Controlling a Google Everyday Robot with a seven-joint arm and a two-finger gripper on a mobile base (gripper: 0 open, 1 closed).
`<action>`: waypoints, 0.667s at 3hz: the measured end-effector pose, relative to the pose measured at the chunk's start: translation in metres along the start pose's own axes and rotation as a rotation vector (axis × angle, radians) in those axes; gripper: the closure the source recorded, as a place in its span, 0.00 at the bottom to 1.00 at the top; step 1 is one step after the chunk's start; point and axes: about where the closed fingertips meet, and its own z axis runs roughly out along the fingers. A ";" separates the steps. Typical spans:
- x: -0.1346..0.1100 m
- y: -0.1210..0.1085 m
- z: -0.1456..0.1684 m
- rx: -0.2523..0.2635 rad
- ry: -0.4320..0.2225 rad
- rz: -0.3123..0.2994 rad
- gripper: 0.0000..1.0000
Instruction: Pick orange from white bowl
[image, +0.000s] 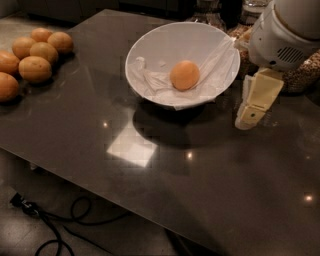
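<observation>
A single round orange (184, 75) lies inside the large white bowl (145, 55), on its crumpled white plastic liner, at the back middle of the dark table. My gripper (252, 107) hangs at the right of the bowl, just past its right rim and lower than it, with its cream-coloured fingers pointing down toward the table. It holds nothing that I can see. The white arm housing (285, 32) sits above it at the top right.
A group of several yellower oranges (32, 60) lies at the table's left back edge. Glass jars of grain (300, 77) stand behind the arm at the right. Black cables (55, 225) run on the floor under the front edge.
</observation>
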 end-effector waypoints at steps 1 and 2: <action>-0.042 -0.015 0.007 0.021 -0.058 -0.060 0.00; -0.063 -0.034 0.013 0.048 -0.103 -0.070 0.00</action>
